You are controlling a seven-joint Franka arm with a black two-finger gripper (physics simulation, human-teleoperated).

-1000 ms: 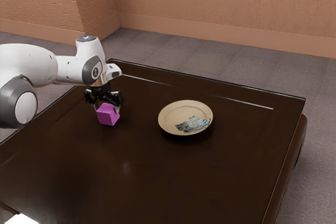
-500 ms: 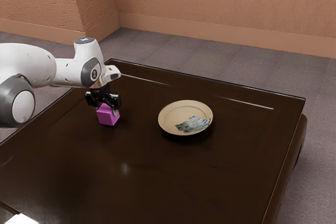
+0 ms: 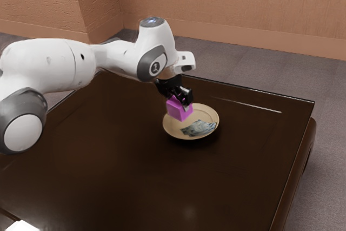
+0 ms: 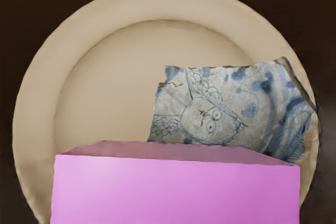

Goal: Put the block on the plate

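The magenta cube-shaped block (image 3: 178, 113) is pinched by the black two-finger gripper (image 3: 179, 104) over the arm-side part of the round beige plate (image 3: 203, 112); the plate's middle lies farther outward, so a slight outward carry seems needed before lowering.

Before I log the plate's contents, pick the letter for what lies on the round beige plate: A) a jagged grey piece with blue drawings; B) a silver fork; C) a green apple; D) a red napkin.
A: the jagged grey piece, with blue line drawings across its face, lies on the plate.
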